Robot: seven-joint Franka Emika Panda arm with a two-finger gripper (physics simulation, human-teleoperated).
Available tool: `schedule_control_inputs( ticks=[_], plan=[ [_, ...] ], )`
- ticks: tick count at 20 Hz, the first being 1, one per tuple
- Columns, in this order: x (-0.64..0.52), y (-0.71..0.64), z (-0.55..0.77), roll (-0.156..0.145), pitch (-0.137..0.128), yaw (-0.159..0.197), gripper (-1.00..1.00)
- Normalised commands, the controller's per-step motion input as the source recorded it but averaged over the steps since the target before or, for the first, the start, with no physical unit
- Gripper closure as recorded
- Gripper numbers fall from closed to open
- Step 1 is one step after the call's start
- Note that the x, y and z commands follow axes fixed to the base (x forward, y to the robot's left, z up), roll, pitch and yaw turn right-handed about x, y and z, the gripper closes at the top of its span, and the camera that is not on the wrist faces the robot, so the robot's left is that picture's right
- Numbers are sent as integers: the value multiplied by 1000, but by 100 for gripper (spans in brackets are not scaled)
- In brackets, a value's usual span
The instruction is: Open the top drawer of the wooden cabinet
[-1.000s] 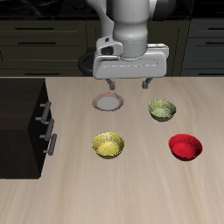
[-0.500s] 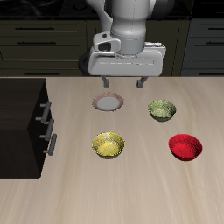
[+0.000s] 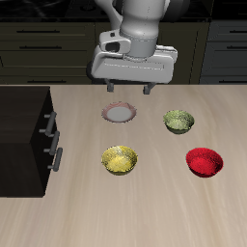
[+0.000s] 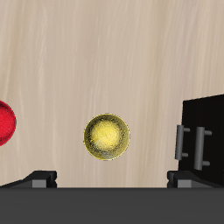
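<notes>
While the top drawer (image 3: 46,123) sits flush in the wooden cabinet (image 3: 21,140) at the table's edge, nothing is done yet: the gripper (image 3: 133,89) hangs open and empty, well apart, above the white plate (image 3: 119,113).

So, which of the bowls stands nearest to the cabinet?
The yellow bowl. It sits closest to the wooden cabinet; the green bowl and red bowl are farther away.
</notes>
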Motion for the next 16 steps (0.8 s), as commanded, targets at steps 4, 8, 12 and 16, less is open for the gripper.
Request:
schedule_control_inputs(
  ticks=[4,8,12,16],
  plan=[
    [-4,-157,-62,-88,-5,44,-100],
    [-24,-37,-19,-24,11,-5,-100],
    [-34,-82,42,-80,-28,33,-100],
    [-34,-94,-39,-103,14,11,-100]
  ],
)
